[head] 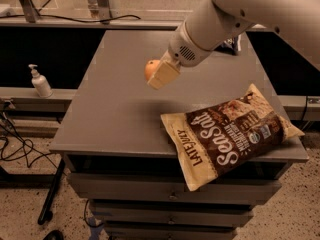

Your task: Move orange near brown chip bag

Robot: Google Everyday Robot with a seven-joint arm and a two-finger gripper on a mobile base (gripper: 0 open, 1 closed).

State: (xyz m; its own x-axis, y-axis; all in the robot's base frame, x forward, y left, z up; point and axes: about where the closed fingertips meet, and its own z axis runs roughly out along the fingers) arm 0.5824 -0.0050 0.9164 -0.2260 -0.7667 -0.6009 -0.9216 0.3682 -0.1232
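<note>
The gripper has the orange pinched, hovering over the table left of the brown chip bag. I'd set it down gently just beside the bag, not on it.

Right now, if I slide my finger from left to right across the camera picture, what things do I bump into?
pump bottle → orange, pinched in the gripper up above the table → brown chip bag, lying at the table's front right corner.
</note>
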